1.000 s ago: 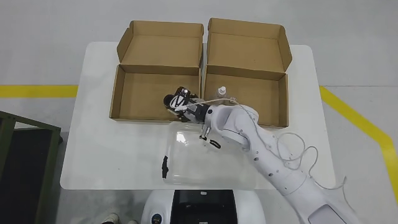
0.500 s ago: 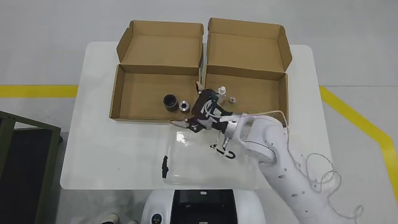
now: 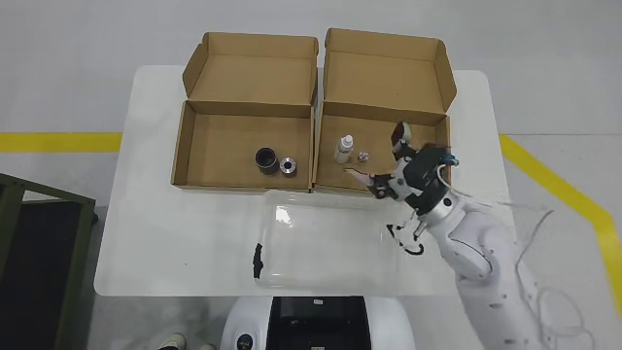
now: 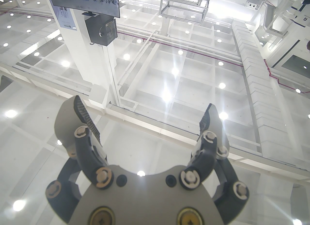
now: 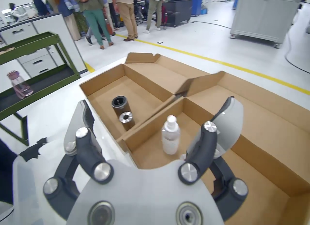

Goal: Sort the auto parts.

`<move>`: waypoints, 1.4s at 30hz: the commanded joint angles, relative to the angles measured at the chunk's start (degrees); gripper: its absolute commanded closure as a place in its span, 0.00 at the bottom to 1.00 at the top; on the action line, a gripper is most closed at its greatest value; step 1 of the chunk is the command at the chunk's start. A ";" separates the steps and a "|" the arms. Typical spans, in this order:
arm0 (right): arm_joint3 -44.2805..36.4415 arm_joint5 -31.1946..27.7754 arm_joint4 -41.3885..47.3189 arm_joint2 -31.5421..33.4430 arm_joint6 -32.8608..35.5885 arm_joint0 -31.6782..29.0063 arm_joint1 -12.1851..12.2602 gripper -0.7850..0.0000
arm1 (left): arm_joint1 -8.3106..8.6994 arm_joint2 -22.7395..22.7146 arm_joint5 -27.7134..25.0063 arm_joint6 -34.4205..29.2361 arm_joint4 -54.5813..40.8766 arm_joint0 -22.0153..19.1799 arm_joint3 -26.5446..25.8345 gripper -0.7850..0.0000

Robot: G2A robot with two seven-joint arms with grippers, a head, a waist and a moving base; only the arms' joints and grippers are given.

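My right gripper (image 5: 157, 105) is open and empty, over the front of the right box (image 3: 428, 156). The black part (image 3: 257, 258) lies well off to my left, at the edge of the tray (image 3: 321, 253), pointing away from me.

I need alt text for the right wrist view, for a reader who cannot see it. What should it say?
The right gripper, fingers open and empty, faces two open cardboard boxes on a white table. The farther box holds a dark cylinder and a silver-faced cylinder; the nearer box holds a small white bottle.
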 commanded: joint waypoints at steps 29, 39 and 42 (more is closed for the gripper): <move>-0.61 10.79 -3.57 13.97 -17.68 -19.92 0.99 0.00 | 0.00 0.00 0.00 0.00 0.00 0.00 0.00 0.00; -0.61 10.79 -3.57 13.97 -17.67 -19.92 0.99 0.00 | 0.00 0.00 0.00 0.00 0.00 0.00 0.00 0.00; -0.61 10.79 -3.57 13.97 -17.67 -19.92 0.99 0.00 | 0.00 0.00 0.00 0.00 0.00 0.00 0.00 0.00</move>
